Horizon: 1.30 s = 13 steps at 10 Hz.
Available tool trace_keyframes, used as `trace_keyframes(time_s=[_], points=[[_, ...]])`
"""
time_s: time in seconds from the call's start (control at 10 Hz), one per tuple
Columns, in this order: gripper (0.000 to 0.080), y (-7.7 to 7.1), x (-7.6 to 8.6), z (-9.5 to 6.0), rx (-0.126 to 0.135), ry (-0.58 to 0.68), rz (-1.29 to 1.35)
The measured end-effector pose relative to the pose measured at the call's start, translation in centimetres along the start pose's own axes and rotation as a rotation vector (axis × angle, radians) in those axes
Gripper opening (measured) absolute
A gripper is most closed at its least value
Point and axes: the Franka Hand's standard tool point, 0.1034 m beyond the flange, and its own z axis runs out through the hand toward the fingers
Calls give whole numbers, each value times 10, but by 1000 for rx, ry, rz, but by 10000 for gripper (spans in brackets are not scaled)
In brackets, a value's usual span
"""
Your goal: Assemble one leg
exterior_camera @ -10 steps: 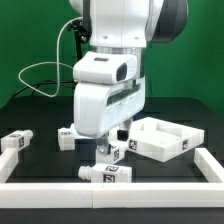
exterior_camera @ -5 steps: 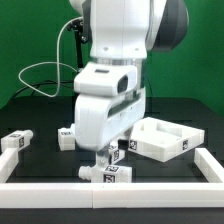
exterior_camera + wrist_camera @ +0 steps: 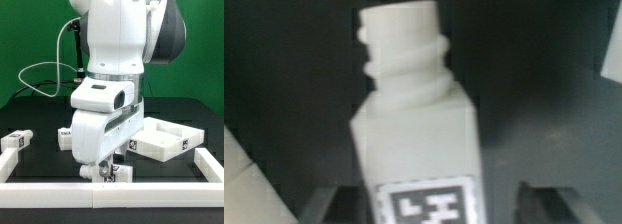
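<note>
One leg [image 3: 416,120], a white block with a threaded peg at one end and a tag on its top face, lies on the dark table just behind the front white rail. My gripper [image 3: 429,206] is open and straddles it, with a dark gap on each side between the leg and the fingers [image 3: 555,205]. In the exterior view the gripper [image 3: 103,172] is down at table level over that leg [image 3: 121,172], which is partly hidden by the hand.
Another leg [image 3: 18,141] lies at the exterior view's left, and a third [image 3: 65,135] shows partly behind the arm. The white tray-shaped part [image 3: 165,138] stands at the right. A white rail [image 3: 60,194] runs along the front, and a cable [image 3: 40,75] hangs at the back left.
The arm has come down and slightly forward. The gripper now sits around the front leg at table level and hides part of it.
</note>
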Motion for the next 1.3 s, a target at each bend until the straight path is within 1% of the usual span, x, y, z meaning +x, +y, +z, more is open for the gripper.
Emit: trace_keyframes(time_s=[0.1, 0.2, 0.3, 0.4, 0.6, 0.7, 0.8, 0.9, 1.0, 1.1, 1.2, 1.3], points=[[276, 0, 0, 0, 0, 0, 0], [276, 2, -5, 0, -1, -1, -50], [279, 10, -20, 1, -4, -1, -96], [279, 18, -37, 1, -13, 2, -117], [279, 32, -76, 0, -17, -11, -168], [279, 36, -90, 2, -18, -16, -158], [281, 39, -96, 2, -33, -12, -152], [281, 39, -96, 1, -36, -11, -152], [317, 39, -96, 1, -36, -11, -153], [317, 39, -96, 2, -36, -11, -152], [508, 39, -96, 2, -36, -11, -152], [508, 39, -94, 0, -39, -10, -118]])
